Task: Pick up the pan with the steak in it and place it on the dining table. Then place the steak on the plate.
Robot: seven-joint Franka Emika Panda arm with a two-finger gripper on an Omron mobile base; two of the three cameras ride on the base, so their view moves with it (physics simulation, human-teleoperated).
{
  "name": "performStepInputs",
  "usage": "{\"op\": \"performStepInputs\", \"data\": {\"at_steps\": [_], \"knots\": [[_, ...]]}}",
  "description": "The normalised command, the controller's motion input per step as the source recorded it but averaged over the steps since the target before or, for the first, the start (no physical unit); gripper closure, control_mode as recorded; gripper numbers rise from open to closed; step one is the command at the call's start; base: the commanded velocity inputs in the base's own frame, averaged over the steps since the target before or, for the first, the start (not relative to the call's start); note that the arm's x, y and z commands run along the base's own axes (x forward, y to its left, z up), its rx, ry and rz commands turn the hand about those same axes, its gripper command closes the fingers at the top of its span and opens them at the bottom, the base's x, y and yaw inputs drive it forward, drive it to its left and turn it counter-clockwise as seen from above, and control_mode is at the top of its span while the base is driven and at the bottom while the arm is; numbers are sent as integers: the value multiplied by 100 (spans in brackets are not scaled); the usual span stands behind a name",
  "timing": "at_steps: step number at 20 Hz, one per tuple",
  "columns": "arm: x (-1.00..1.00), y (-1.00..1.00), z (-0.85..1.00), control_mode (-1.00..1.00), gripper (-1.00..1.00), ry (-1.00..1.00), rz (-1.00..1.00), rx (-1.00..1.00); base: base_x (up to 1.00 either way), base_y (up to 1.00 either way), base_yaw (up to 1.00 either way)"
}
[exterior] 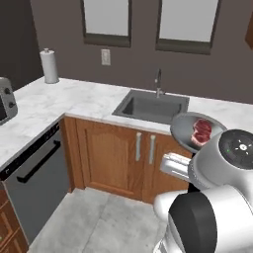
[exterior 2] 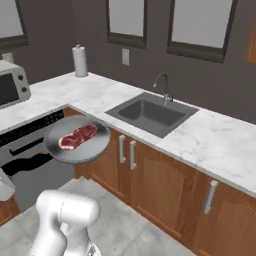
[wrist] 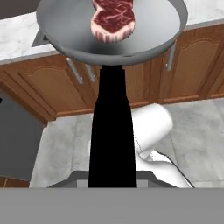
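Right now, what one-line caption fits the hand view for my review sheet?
Tool shut on the black handle of the pan, steak riding inside, carried above the kitchen floor.

- The robot's arm [exterior: 217,197] is mostly glossy white, chunky rounded shells, kinda like stacked tubes.
- There's a big dark charcoal joint band [exterior: 195,225] wrapped between the white segments in the left base view.
- One round end cap [exterior: 240,146] is dark grey with tiny green and white markings on its face.
- From the right base view, the white curved elbow link [exterior 2: 65,215] looks smooth and plain, no cables or screws I can make out.
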Motion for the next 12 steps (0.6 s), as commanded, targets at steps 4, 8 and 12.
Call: {"op": "performStepInputs", "data": {"at_steps": [4, 8, 12], "knots": [[0, 0, 0, 100, 100, 0, 0, 0, -4, 0, 50], [0, 0, 0, 100, 100, 0, 0, 0, -4, 0, 50], [0, 0, 0, 100, 100, 0, 0, 0, -4, 0, 50]]}}
